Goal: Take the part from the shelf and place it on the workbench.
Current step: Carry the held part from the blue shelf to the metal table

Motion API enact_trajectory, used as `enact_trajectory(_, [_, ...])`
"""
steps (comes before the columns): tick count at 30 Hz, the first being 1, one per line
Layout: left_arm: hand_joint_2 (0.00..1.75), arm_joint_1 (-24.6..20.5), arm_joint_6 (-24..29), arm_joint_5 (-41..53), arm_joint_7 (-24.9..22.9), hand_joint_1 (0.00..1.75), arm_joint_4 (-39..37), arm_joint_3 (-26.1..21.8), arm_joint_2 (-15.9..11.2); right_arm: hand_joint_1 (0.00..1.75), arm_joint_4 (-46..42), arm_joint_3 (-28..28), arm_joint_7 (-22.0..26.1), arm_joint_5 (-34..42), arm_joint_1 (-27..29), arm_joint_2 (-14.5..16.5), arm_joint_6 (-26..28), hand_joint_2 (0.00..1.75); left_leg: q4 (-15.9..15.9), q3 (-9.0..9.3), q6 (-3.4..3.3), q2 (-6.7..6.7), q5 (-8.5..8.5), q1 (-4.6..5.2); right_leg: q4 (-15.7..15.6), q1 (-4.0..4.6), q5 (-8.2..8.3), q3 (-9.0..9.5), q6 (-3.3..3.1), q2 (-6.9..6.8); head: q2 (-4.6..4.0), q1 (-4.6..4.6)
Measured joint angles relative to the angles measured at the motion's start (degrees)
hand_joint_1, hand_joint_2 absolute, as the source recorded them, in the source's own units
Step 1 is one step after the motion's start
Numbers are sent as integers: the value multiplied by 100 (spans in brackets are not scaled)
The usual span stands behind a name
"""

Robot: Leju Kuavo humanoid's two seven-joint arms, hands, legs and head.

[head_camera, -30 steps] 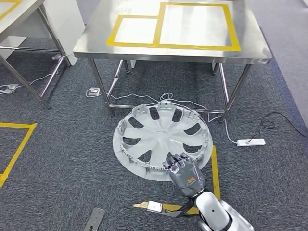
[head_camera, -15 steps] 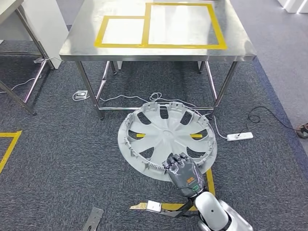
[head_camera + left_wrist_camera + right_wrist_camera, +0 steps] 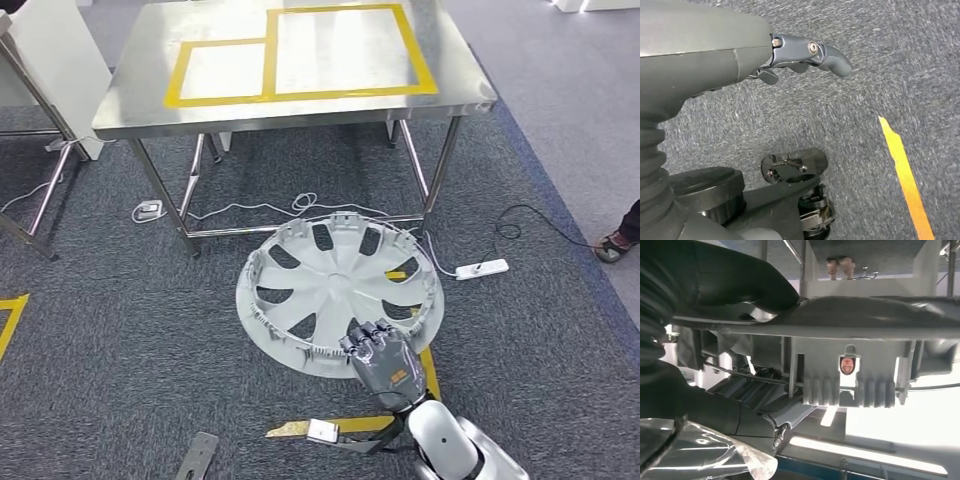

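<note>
Silver-grey plastic is what catches the eye: the wheel cover, a spoked hubcap, is carried low in front of the robot, its near rim gripped by the right hand, whose dark fingers curl over the edge in the head view. Over the last second the whole scene has slid leftward and the steel workbench has swung so that its yellow taped rectangles now sit more squarely ahead; since everything on the floor shifted together, I'd say the robot itself is turning and stepping, not the table moving. The hubcap kept its place relative to the hand through all of it, so the grasp looks steady. A white power strip and its cables lie on the grey carpet near the far right table leg, and a person's shoe has come into sight at the right edge. The left hand hangs over the carpet holding nothing, fingers loosely extended. To my mind the carry is nearly lined up, but the part is not yet over the benchtop.
</note>
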State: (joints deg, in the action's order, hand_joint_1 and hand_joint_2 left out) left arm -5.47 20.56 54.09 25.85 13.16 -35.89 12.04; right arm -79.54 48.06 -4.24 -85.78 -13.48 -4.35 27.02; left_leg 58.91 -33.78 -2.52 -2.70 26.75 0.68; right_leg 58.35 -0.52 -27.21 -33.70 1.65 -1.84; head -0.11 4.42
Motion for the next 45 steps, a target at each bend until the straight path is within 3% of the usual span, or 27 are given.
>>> enact_trajectory(2, [175,-8,4,5,-1,0,0,1,-4,154,0,0,-12,-42,-3,0,-3,175,-25,12,-13,-2,-20,-1,1,6,-2,-1,-7,9,0,0])
enact_trajectory(12, [175,-13,32,15,-14,0,0,1,-13,154,0,0,-23,-62,-31,0,-22,175,-82,19,148,-2,-67,-15,10,21,1,-19,-55,7,0,-2])
enact_trajectory(22, [175,-13,-45,24,-35,0,0,-1,-16,154,0,0,6,-20,-31,0,-22,175,-73,11,159,-2,-63,2,10,-3,10,-19,-56,4,0,-4])
enact_trajectory(28, [175,-11,-192,22,-34,0,0,-1,-31,154,2,0,15,4,-32,0,-22,175,-61,5,152,-2,-56,9,2,-14,18,-16,-47,4,0,-3])
enact_trajectory(30, [175,-12,-209,24,-27,0,0,-2,-39,154,-1,1,15,8,-35,4,-21,175,-99,18,91,1,-53,23,-59,-28,48,13,-1,-10,0,2])
enact_trajectory(32, [175,-12,-222,31,-9,0,0,-2,-39,154,-6,2,16,19,-39,10,-20,175,-322,146,12,4,-113,-5,-84,-27,42,22,50,26,0,-12])
enact_trajectory(33, [175,-18,-244,34,3,0,0,-1,-35,154,-7,3,20,27,-42,12,-19,175,-450,223,-14,7,-149,-33,30,-22,-21,-41,67,71,0,-25])
enact_trajectory(35, [175,-26,-331,37,22,0,0,-1,-34,154,-4,4,30,43,-47,11,-17,175,-565,305,-19,14,-154,-79,629,-33,-272,-375,106,153,0,-51])
enact_trajectory(37, [175,-12,-414,36,35,0,0,-2,-34,154,5,4,38,53,-33,9,-15,175,-547,342,27,18,-102,-112,1247,-68,-435,-741,163,168,0,-51])
enact_trajectory(38, [175,1,-431,36,39,0,0,-2,-33,154,12,4,43,59,-24,8,-15,175,-531,375,63,21,-62,-137,1309,-94,-375,-804,197,166,0,-50])
enact_trajectory(39, [175,12,-439,36,42,0,0,-2,-32,154,20,4,48,64,-14,6,-15,175,-503,414,109,24,-10,-174,1133,-125,-204,-744,239,160,0,-49])
enact_trajectory(40, [175,18,-434,36,42,0,0,-2,-31,154,25,4,55,67,-8,4,-15,175,-457,455,167,27,57,-219,781,-163,20,-591,293,143,0,-50])
enact_trajectory(41, [175,17,-421,37,42,0,1,-2,-39,154,31,5,61,68,-8,3,-16,175,-400,474,241,31,134,-246,450,-175,144,-412,355,125,0,-62])
enact_trajectory(42, [175,14,-408,40,42,0,1,-1,-46,154,30,6,67,66,-12,4,-15,175,-324,482,308,30,217,-265,189,-182,187,-256,354,112,0,-92])
enact_trajectory(43, [175,11,-395,42,43,0,2,-1,-56,154,30,7,71,63,-11,5,-13,175,-267,487,362,29,284,-267,65,-179,143,-163,311,104,0,-99])
enact_trajectory(45, [175,13,-387,45,44,0,2,-1,-66,154,28,11,73,62,3,7,-9,175,-223,525,410,27,367,-260,85,-164,-25,-103,119,128,0,-80])
